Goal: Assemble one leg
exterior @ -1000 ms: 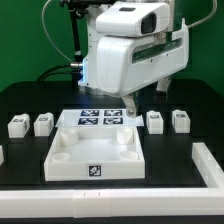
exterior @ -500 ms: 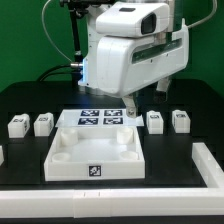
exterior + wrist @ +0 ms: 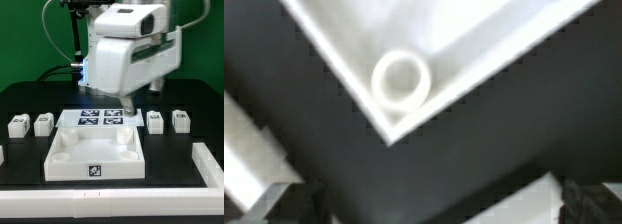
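Four small white legs with marker tags stand on the black table in the exterior view, two at its left and two at its right. The large white tray-like piece lies in the middle front. My gripper hangs above the table off the tray's front right corner, apart from every leg. In the wrist view the gripper is open and empty, with dark fingertips at the picture's edges. A tray corner with a round socket lies below it. No leg shows in the wrist view.
The marker board lies behind the tray. A white raised part sits at the front on the exterior view's right, and another white piece shows at the left edge. Green wall and cables stand behind the arm.
The arm's hand has shifted slightly toward the exterior view's left. The legs and tray have not moved.
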Controlling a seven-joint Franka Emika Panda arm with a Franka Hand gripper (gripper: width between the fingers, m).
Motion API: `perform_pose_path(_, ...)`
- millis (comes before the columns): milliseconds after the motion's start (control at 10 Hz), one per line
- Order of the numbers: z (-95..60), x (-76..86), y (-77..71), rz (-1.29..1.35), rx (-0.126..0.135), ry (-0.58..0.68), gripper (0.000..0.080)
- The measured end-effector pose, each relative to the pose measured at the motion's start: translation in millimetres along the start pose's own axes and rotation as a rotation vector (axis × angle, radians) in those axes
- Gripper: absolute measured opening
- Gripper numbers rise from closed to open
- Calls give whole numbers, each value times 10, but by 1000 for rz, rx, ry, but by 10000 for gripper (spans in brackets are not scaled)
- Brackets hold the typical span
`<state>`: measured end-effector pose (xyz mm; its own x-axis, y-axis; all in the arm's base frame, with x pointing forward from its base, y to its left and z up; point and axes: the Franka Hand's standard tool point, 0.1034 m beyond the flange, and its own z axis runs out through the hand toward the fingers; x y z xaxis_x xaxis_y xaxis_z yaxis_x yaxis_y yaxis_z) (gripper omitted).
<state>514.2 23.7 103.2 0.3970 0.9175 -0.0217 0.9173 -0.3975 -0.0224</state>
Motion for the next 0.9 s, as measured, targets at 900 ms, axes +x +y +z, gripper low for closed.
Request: perform_pose_path(900, 948, -707, -508, -398, 25, 36, 650)
